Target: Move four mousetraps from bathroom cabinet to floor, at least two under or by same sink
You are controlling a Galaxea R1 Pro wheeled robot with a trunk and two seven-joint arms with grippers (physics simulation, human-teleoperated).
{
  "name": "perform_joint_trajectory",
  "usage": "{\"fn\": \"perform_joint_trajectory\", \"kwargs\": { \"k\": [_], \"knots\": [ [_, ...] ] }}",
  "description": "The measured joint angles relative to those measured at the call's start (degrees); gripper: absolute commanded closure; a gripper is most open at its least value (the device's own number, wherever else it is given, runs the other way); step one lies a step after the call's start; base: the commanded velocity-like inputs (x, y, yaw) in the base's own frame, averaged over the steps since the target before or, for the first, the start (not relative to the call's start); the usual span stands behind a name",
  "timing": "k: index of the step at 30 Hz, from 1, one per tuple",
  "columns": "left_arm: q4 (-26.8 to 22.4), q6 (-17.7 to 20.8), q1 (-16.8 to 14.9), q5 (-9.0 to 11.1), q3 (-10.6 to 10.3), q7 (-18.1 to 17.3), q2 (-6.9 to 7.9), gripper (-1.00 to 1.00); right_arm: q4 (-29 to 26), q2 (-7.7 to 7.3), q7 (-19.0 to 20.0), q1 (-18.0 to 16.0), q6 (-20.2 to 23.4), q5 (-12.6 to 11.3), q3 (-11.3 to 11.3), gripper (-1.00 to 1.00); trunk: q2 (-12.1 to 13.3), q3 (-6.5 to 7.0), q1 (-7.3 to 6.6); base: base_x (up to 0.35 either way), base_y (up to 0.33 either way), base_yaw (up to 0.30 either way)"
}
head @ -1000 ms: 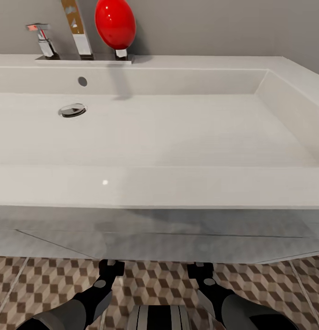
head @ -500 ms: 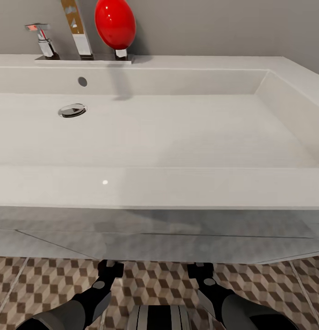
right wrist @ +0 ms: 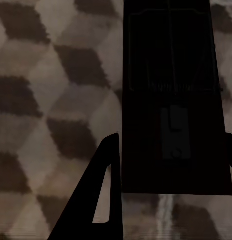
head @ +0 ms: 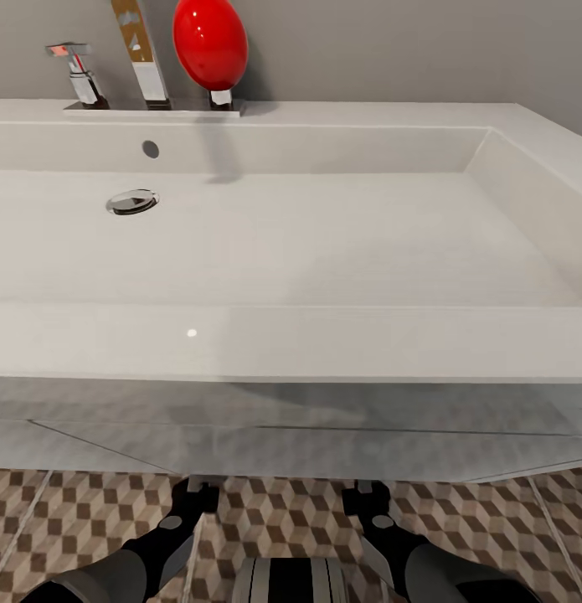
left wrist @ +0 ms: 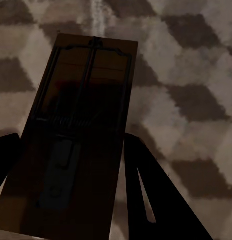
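Note:
The white sink (head: pixel 324 343) spans most of the head view, with its chrome tap (head: pixel 144 59) and round drain (head: pixel 131 201). Below its front edge, both arms reach down toward the cube-patterned bathroom floor (head: pixel 73 511). My left gripper (head: pixel 193 496) (left wrist: pixel 70 145) is shut on a dark brown mousetrap (left wrist: pixel 85 85), held flat just over the tiles (left wrist: pixel 186 75). Beside it, my right gripper (head: pixel 366 498) (right wrist: pixel 171 140) is shut on another mousetrap (right wrist: pixel 171 55) close above the floor (right wrist: pixel 55 100). Whether either trap touches the tiles cannot be told. The cabinet is out of view.
A red egg-shaped object (head: pixel 210 42) and a chrome handle (head: pixel 77 71) stand on the sink's back ledge against the grey wall. The sink's glossy grey front stands close before both grippers. My own base (head: pixel 291 582) shows between the arms.
Both grippers have sunk a little toward the floor under the sink, the left one more than the right. The camera has not moved.

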Motion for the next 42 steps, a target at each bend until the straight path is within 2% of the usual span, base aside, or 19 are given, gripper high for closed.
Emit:
{"fn": "perform_joint_trajectory", "kwargs": {
  "k": [10,42],
  "knots": [
    [0.03,1.38,0.0,0.03,0.04,-0.19,0.05,1.0,0.03,-0.01,0.0,0.1,0.07,0.01,0.01,1.0,0.0,0.0,0.0,0.0,0.0,0.0],
    [0.03,1.02,0.0,0.02,0.05,-0.2,0.49,1.0,0.03,0.16,0.17,0.11,-0.08,0.18,0.01,1.0,0.0,0.0,0.0,0.0,0.0,0.0]
  ]
}}
